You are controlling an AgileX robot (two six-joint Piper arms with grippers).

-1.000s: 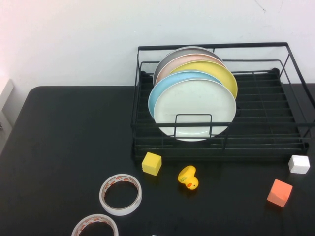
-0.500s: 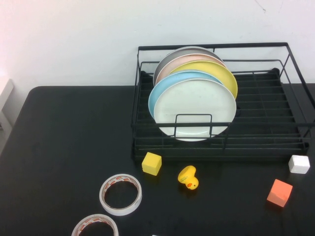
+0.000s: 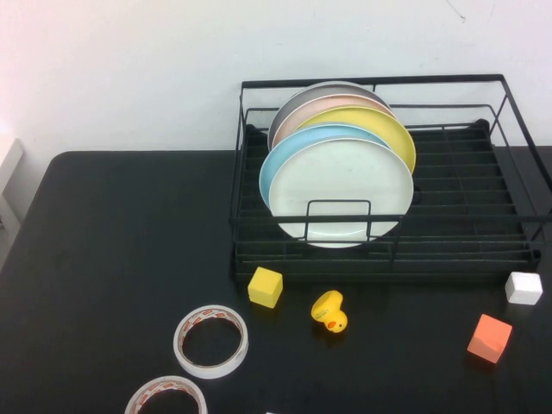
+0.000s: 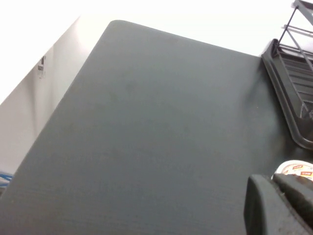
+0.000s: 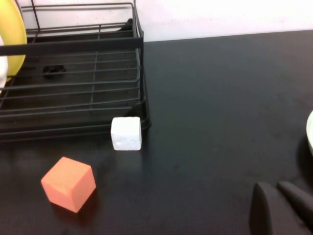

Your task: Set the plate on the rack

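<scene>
The white plate (image 3: 341, 191) stands upright at the front of a row of plates in the black wire rack (image 3: 466, 216). Behind it stand a light blue plate (image 3: 285, 159), a yellow plate (image 3: 392, 129) and two more. Neither arm shows in the high view. My left gripper (image 4: 270, 180) is shut and empty, high over the table's left side, away from the rack (image 4: 288, 73). My right gripper (image 5: 274, 188) is shut and empty over the table to the right of the rack (image 5: 88, 73). The yellow plate's edge (image 5: 12, 34) shows there.
In front of the rack lie a yellow cube (image 3: 266, 286), a rubber duck (image 3: 329, 311), two tape rolls (image 3: 211, 341) (image 3: 166, 395), a white cube (image 3: 523, 287) and an orange cube (image 3: 489, 337). A tape roll (image 4: 296, 169) lies by the left gripper.
</scene>
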